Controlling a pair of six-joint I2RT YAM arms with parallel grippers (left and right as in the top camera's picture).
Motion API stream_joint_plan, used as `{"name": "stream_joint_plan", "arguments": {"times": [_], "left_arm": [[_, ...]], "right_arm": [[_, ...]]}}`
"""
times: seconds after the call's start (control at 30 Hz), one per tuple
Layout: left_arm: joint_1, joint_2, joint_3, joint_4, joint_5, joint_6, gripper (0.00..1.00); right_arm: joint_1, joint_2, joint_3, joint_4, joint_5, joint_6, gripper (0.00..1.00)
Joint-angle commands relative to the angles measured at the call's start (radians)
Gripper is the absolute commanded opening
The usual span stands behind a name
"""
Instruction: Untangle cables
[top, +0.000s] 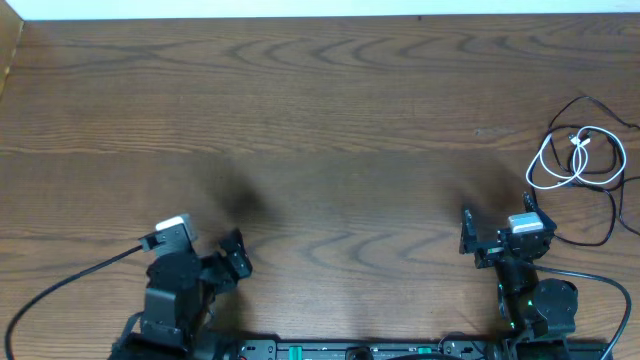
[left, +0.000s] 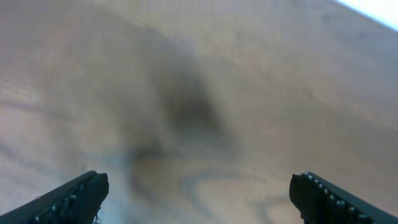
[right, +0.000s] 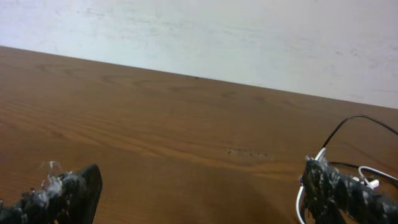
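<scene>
We find the white cable (top: 580, 150) coiled, tangled with the black cable (right: 348, 117), near the table's (top: 320, 120) right edge. Our right gripper (top: 476, 240) and left gripper (top: 236, 254) both gape wide, holding nothing, with bare wood ahead.

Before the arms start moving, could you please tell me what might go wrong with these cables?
The white cable and black cable overlap, so the open right gripper may pinch both and tighten the tangle. The black cable runs out of the overhead view at right, so its unseen end might snag. The open left gripper sits far off; reaching across may crowd the right one.
</scene>
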Motion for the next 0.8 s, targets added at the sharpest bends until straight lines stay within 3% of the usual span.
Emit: {"name": "stream_joint_plan", "arguments": {"times": [0.0,0.2,0.43,0.57,0.77], "left_arm": [[0.076,-0.064,-0.067,0.089,0.149,0.241,0.98],[0.164,-0.160,-0.195,0.299,0.254,0.361,0.98],[0.174,-0.237,-0.343,0.575,0.365,0.514,0.97],[0.174,-0.268,-0.420,0.712,0.411,0.566,0.98],[0.174,-0.349,-0.520,0.798,0.411,0.573,0.98]], "right_arm": [[0.006,-0.007,-0.005,-0.001,0.004,0.008,0.99],[0.006,-0.007,-0.005,-0.001,0.004,0.008,0.99],[0.006,-0.007,-0.005,-0.001,0.004,0.008,0.99],[0.006,-0.007,-0.005,-0.001,0.004,0.008,0.99],[0.006,-0.007,-0.005,-0.001,0.004,0.008,0.99]]}}
